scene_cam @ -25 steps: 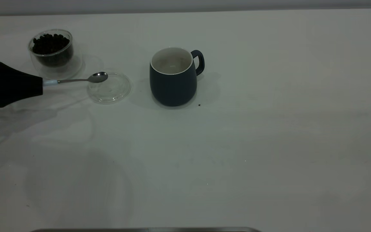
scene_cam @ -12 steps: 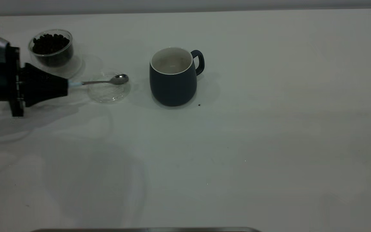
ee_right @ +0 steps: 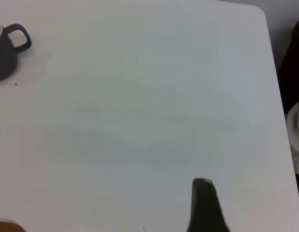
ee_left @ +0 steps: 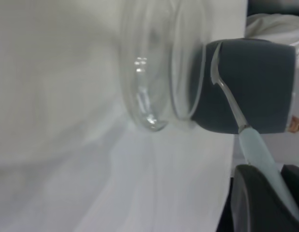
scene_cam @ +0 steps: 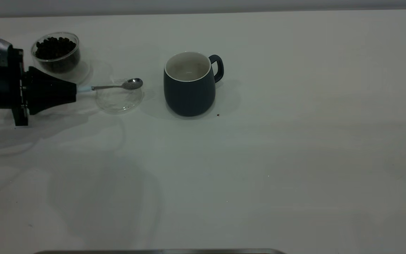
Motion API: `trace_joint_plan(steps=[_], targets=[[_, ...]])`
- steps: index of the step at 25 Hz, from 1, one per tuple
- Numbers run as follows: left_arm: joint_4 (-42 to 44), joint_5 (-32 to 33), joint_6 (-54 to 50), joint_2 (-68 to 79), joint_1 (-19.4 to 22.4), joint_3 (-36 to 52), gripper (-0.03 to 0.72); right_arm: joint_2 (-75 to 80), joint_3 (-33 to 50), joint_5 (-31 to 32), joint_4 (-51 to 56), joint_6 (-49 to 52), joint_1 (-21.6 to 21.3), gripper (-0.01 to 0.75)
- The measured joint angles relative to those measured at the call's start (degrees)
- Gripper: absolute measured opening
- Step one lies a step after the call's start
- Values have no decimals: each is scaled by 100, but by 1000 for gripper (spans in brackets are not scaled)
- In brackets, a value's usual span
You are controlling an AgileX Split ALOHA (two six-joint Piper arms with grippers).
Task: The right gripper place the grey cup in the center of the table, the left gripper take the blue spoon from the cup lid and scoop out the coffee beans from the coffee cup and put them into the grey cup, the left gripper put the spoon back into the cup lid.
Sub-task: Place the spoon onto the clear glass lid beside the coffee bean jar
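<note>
The left gripper (scene_cam: 72,90) pinches the blue spoon (scene_cam: 118,85) over the cup lid (scene_cam: 118,100). A tilt could drop it beside the lid.

White table (scene_cam: 294,158), grey cup (scene_cam: 189,91), cup lid (scene_cam: 118,100), coffee cup (scene_cam: 56,53)

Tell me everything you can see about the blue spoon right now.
The blue spoon is a small teaspoon with a shiny metal bowl and slim metal neck joined to a pale light-blue handle. The left gripper is shut on the handle end, holding the spoon roughly level, bowl pointing toward the grey cup. The bowl is over the far edge of the cup lid; whether it touches the glass cannot be told. Whether the bowl holds anything cannot be told. In the left wrist view, the spoon shows against the mug.
</note>
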Motion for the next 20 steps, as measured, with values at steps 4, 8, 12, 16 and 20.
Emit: trace_joint_plan(steps=[4, 8, 12, 16, 20], targets=[[8, 86, -12, 0, 188, 0, 131, 0, 0, 0, 0, 0, 0, 459], [88, 96, -115, 0, 404, 0, 131, 0, 0, 0, 0, 0, 0, 459], [366, 1, -256, 0, 460, 0, 131, 0, 0, 0, 0, 0, 0, 459], [456, -292, -335, 0, 369, 0, 131, 0, 0, 0, 0, 0, 0, 459], [325, -489, -342, 0, 212, 0, 131, 0, 0, 0, 0, 0, 0, 459]])
